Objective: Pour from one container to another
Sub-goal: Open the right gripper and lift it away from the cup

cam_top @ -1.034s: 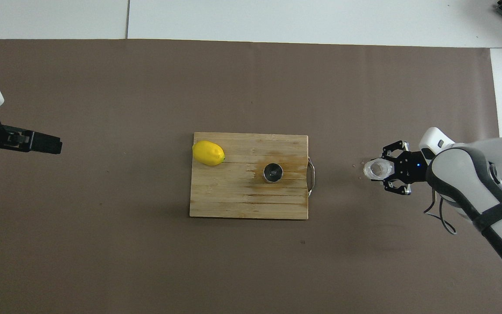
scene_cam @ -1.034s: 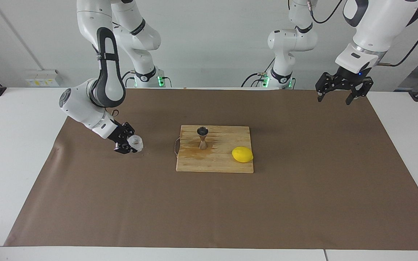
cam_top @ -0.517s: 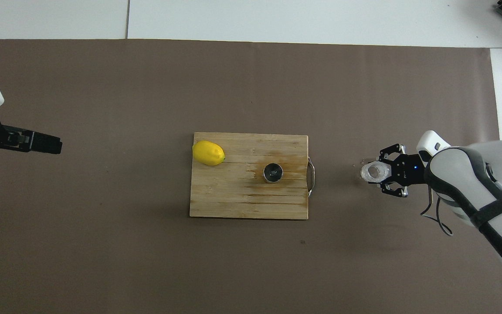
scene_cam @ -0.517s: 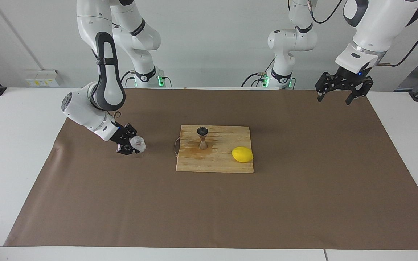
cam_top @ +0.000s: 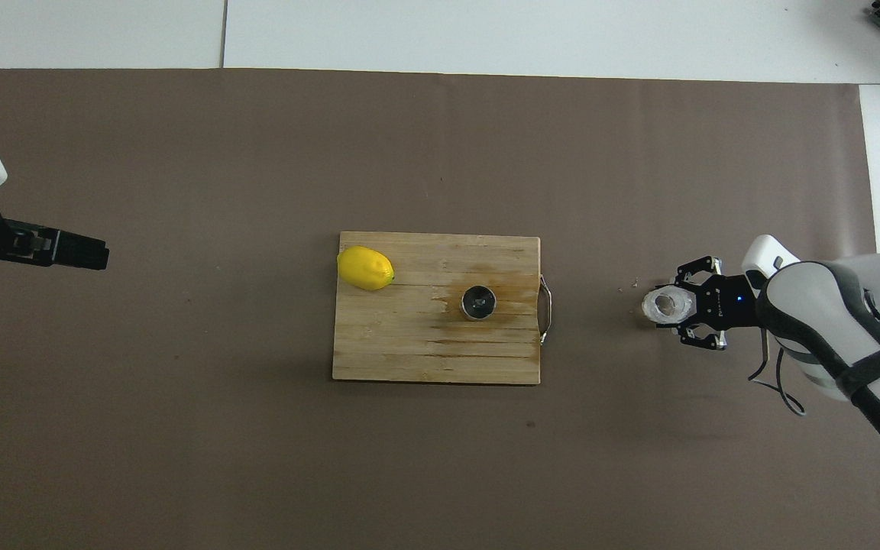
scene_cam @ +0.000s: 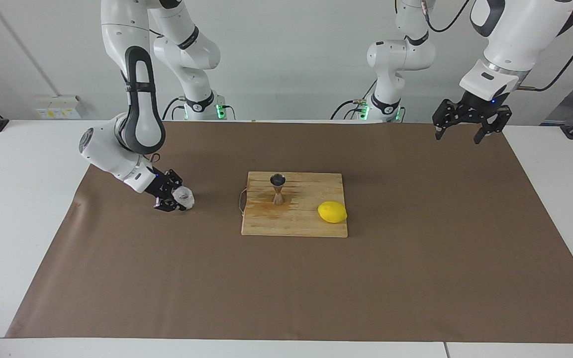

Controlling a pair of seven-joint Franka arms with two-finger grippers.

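**Facing view: glass cup being released, pour not yet begun**

Facing view is showing the right end effector [scene_cam: 173,197] sitting low at the right arm's end of the surface [scene_cam: 416,278], its fingers opening around the glass cup [scene_cam: 185,197], which is resting on or just above the brown mat. From overhead the cup's round mouth is facing upward, so its axis is standing roughly upright, perhaps leaning slightly.

The jigger [scene_cam: 277,188] is standing upright on the cutting board [scene_cam: 294,221], its long axis vertical and its dark open top facing up, well apart from the cup. A lemon [scene_cam: 332,212] is lying on the same board, toward the left arm's end.

The left end effector [scene_cam: 470,122] is waiting in the air, fingers spread and holding nothing.

Judging from this, the release step is underway; the next move is calling for drawing the fingers back from the cup and leaving it standing on the mat.
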